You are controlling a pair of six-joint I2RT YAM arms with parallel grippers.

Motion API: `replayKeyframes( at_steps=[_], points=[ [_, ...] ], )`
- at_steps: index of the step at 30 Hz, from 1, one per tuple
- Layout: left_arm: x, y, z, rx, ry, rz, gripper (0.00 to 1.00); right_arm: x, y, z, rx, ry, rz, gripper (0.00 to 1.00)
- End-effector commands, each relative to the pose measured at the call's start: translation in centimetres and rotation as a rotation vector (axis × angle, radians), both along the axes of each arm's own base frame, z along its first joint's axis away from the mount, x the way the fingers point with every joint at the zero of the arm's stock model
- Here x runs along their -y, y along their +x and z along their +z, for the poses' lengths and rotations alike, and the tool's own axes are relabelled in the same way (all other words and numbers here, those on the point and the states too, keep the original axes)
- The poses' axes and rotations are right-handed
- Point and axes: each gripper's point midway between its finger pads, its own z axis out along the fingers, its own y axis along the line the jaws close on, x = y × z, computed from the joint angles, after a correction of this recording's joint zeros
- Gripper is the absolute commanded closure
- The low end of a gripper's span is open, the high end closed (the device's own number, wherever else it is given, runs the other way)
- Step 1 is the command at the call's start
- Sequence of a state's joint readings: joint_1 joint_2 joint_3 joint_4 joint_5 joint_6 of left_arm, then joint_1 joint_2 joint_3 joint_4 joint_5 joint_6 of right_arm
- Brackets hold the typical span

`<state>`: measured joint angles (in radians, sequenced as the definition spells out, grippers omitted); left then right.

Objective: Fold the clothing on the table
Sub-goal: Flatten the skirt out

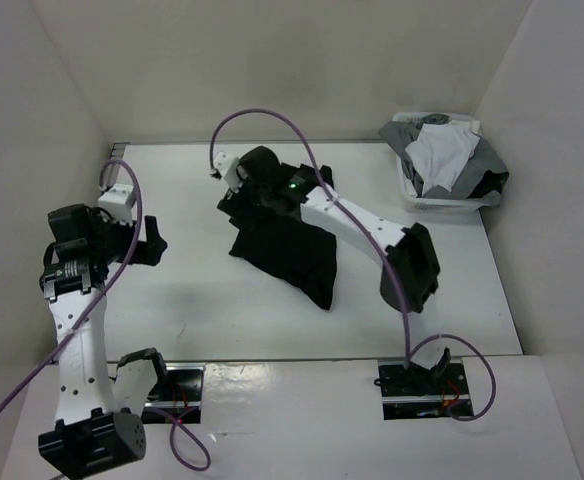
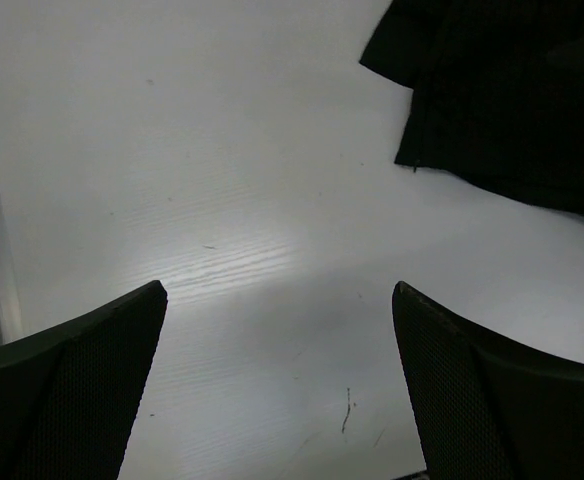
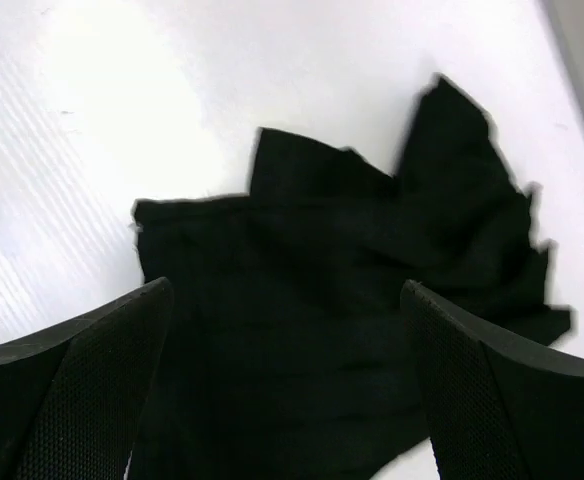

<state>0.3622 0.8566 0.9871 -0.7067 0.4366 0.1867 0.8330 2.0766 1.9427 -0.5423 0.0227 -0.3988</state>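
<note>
The black clothing [image 1: 290,252] lies crumpled in the middle of the white table [image 1: 202,310], its left part bunched and ragged. My right gripper [image 1: 244,200] hangs over the garment's far left end. In the right wrist view its gripper [image 3: 287,285] is open, with the clothing [image 3: 372,220] spread below the wide-apart fingers and nothing pinched between them. My left gripper [image 1: 157,242] is open to the left of the garment, apart from it. In the left wrist view the gripper [image 2: 279,290] faces bare table [image 2: 222,180], and a corner of the clothing [image 2: 512,100] shows at the upper right.
A white basket [image 1: 412,190] holding grey and white garments [image 1: 442,150] stands at the table's far right corner. White walls enclose the table at the back and sides. Purple cables loop over both arms.
</note>
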Motion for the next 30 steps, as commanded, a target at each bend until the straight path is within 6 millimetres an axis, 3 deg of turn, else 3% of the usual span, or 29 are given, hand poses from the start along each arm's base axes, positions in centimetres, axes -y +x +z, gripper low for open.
replayKeyframes(
  at_steps=[1, 2, 3, 4, 5, 6, 7, 8, 9, 12, 14, 15, 22, 26, 30],
  points=[
    [3.1, 1.0, -1.4, -0.049, -0.024, -0.162, 0.01, 6.1, -0.6, 5.6, 0.075, 0.024, -0.065, 0.02],
    [3.6, 1.4, -1.7, -0.067, -0.029, -0.185, 0.01, 9.4, -0.4, 8.0, 0.127, 0.027, -0.127, 0.02],
    [4.1, 1.8, -2.1, -0.090, -0.028, -0.205, 0.01, 11.2, -0.3, 8.1, 0.130, 0.018, -0.150, 0.02],
    [4.3, 2.4, -4.0, -0.163, -0.028, -0.211, 0.01, 13.6, -0.7, 6.3, 0.089, -0.024, -0.180, 0.02],
    [5.7, 2.7, -4.7, -0.196, -0.015, -0.262, 0.05, 17.9, -0.3, 7.6, 0.094, -0.013, -0.266, 0.02],
    [6.3, 3.1, -5.5, -0.230, -0.002, -0.281, 0.07, 20.1, -0.4, 7.6, 0.080, -0.011, -0.298, 0.02],
    [6.8, 3.7, -7.3, -0.300, 0.016, -0.293, 0.07, 22.5, -1.0, 6.2, 0.037, -0.021, -0.340, 0.02],
    [8.6, 3.7, -8.1, -0.336, 0.027, -0.348, 0.07, 24.5, -1.3, 6.1, 0.026, -0.021, -0.377, 0.02],
    [9.4, 3.7, -10.1, -0.408, 0.030, -0.373, 0.07, 28.0, -1.9, 6.2, 0.025, -0.007, -0.452, 0.02],
    [11.2, 5.7, -11.7, -0.442, 0.054, -0.372, 0.07, 32.5, -4.3, 5.6, 0.007, 0.021, -0.556, 0.02],
    [11.6, 7.0, -12.0, -0.442, 0.049, -0.357, 0.07, 34.1, -5.3, 5.4, -0.005, 0.057, -0.598, 0.02],
    [12.1, 8.2, -11.9, -0.434, 0.038, -0.351, 0.07, 36.0, -6.3, 5.0, -0.022, 0.073, -0.649, 0.02],
    [13.5, 11.0, -12.9, -0.399, -0.019, -0.327, 0.08, 39.7, -9.6, 5.1, -0.058, 0.143, -0.755, 0.02],
    [14.8, 11.0, -14.8, -0.447, -0.067, -0.352, 0.13, 40.8, -10.7, 5.2, -0.070, 0.189, -0.787, 0.02],
    [15.8, 10.2, -17.9, -0.516, -0.052, -0.337, 0.19, 41.5, -11.0, 5.3, -0.079, 0.215, -0.817, 0.02]
  ],
)
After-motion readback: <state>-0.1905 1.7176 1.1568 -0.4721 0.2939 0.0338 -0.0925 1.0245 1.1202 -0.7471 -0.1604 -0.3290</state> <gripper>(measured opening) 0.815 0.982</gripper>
